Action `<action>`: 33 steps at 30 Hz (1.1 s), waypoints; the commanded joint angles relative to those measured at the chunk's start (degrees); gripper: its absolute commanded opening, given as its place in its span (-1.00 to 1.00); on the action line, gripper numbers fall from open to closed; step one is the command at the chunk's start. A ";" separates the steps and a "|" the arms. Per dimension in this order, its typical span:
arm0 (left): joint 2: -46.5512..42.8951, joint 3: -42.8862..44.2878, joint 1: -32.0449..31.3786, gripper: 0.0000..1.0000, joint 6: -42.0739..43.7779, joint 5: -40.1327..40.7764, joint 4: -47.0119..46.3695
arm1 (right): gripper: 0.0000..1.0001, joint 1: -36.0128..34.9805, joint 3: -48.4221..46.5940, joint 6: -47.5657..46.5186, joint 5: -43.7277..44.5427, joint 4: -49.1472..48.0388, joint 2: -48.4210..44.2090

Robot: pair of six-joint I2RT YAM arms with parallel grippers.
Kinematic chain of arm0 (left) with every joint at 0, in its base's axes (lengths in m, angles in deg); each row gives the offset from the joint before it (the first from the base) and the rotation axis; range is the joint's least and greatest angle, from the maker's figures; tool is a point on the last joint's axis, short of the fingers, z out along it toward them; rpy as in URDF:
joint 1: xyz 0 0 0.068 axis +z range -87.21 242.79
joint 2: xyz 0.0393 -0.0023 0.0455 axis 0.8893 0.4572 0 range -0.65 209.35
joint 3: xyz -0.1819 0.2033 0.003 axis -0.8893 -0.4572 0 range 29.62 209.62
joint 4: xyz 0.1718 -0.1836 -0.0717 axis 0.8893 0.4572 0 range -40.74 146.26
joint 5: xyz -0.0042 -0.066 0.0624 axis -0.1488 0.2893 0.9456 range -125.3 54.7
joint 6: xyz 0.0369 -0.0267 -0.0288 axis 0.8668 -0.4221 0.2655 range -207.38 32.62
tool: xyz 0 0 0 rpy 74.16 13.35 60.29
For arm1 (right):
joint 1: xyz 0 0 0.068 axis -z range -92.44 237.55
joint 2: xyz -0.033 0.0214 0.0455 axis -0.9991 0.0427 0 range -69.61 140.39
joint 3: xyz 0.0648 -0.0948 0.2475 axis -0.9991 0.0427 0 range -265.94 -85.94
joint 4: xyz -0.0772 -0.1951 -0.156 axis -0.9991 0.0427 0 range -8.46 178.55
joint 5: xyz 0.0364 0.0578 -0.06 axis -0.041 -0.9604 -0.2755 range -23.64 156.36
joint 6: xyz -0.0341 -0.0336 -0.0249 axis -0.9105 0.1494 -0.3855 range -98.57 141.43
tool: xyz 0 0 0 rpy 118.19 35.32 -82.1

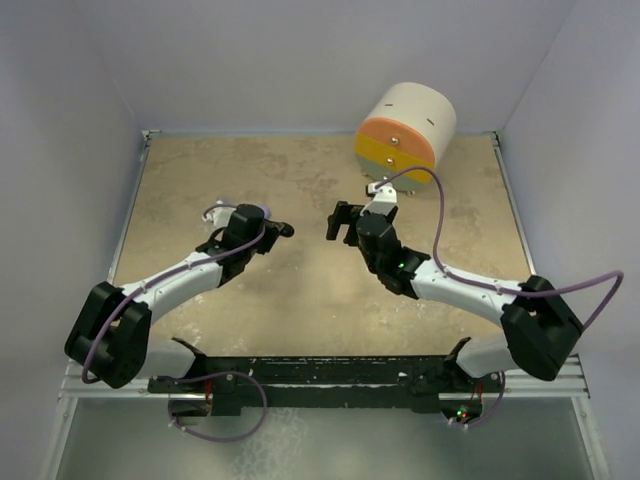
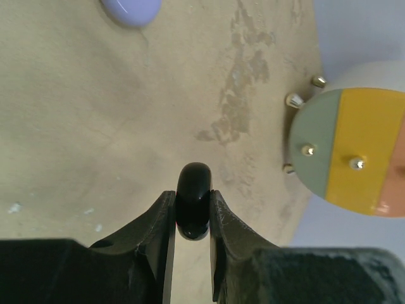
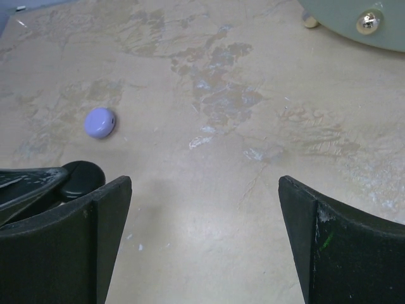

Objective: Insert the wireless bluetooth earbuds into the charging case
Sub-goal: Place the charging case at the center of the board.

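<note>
Left wrist: my left tool pinches a glossy black rounded piece; my right tool stands spread wide over the surface

The lilac bud was cut by the top edge of the left wrist view, the drum by its right edge. The right gripper's finger half hid the black bud.
</note>
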 commanded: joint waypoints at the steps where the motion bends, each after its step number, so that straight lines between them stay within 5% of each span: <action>1: 0.99 -1.69 0.25 -1.00 11.55 6.41 -2.71 | 0.99 0.07 1.21 2.20 -2.36 1.45 -6.11; 18: 28.13 17.05 -0.15 -1.00 21.65 -1.33 -17.20 | 1.00 0.11 4.50 2.87 -5.82 4.05 -14.47; 22: 34.90 25.65 0.57 -0.34 24.18 -5.72 -11.98 | 0.99 0.15 4.08 2.84 -6.38 5.19 -15.45; 24: 36.66 28.21 0.75 -0.17 25.02 -5.89 -9.98 | 0.99 0.16 3.78 2.92 -6.39 5.65 -15.63; 30: 35.35 30.12 3.30 -0.01 27.64 -5.34 -4.64 | 0.99 0.61 3.16 3.33 -5.23 5.97 -16.09; 33: 27.81 27.30 7.49 0.00 29.17 -4.47 -2.33 | 0.99 6.79 1.52 4.39 -7.72 7.69 -15.87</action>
